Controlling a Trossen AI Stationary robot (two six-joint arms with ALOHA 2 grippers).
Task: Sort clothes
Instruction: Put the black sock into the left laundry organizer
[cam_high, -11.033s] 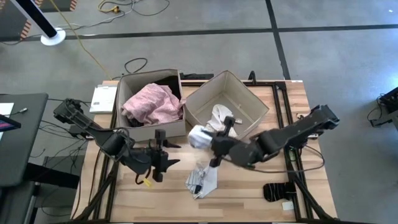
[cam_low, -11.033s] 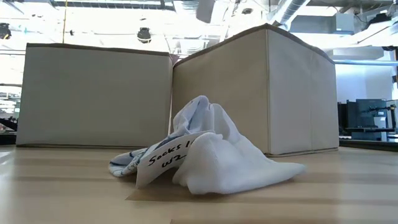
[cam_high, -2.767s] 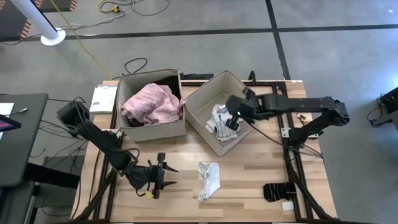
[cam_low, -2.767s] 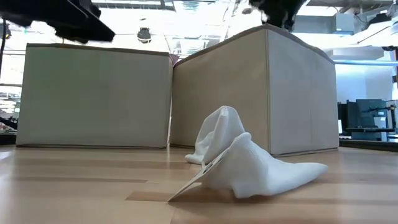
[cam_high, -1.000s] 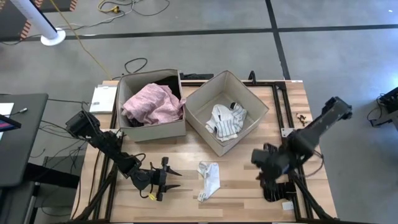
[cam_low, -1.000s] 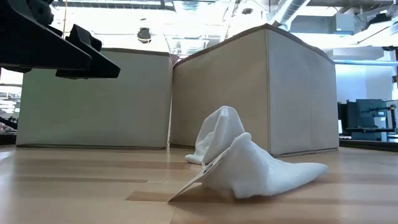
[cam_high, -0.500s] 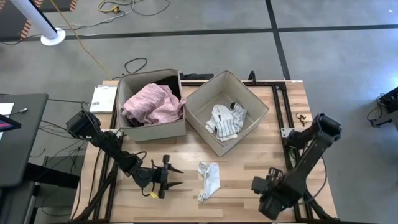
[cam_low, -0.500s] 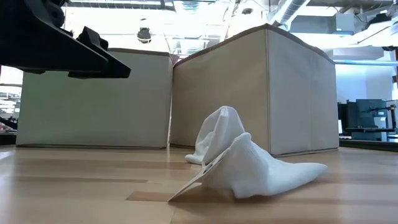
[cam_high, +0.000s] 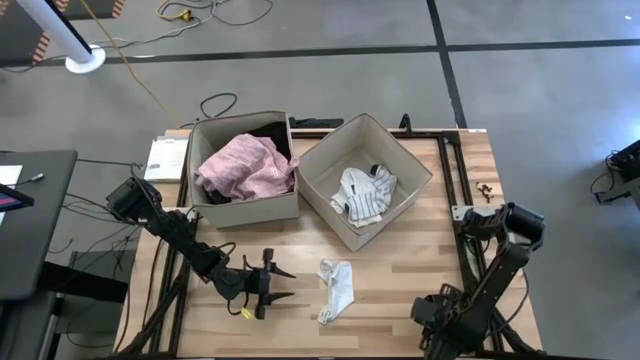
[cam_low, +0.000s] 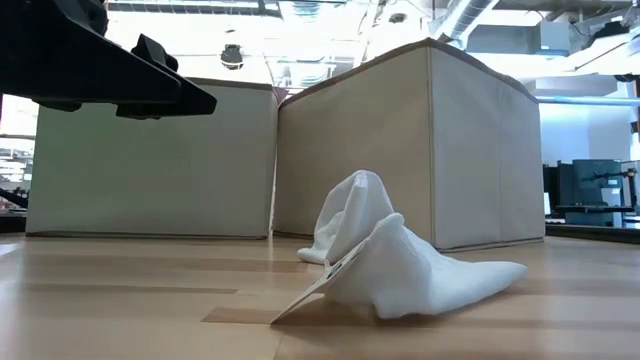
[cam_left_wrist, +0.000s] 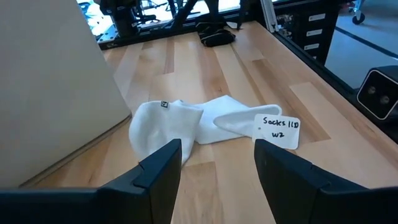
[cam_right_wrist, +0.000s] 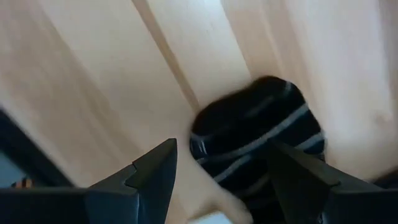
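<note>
From my remote station I count two beige fabric boxes on the wooden table (cam_high: 400, 275), and going left to right the first thing I meet is the left gripper (cam_high: 281, 284), low over the bare boards near the front left, its fingers parted and holding nothing. Behind it the left box (cam_high: 245, 212) carries one pink garment (cam_high: 243, 166) heaped over a dark piece whose edge shows at the back wall. Just right of the gripper lies a small white sock (cam_high: 337, 288), alone on the table in front of the boxes, apart from both; in the left wrist view it (cam_left_wrist: 186, 122) bears a white paper tag (cam_left_wrist: 277, 130) handwritten "Socks 11D" over "W2". The right box (cam_high: 325, 200), turned at an angle and touching the left one at a corner, holds one white-and-dark striped piece (cam_high: 364, 194). At the table's front right corner the right gripper (cam_high: 438, 325) hangs with fingers spread wide, gripping nothing; its wrist view looks down on a rolled black sock with grey stripes (cam_right_wrist: 256, 140) lying on the boards just beyond the fingertips.
</note>
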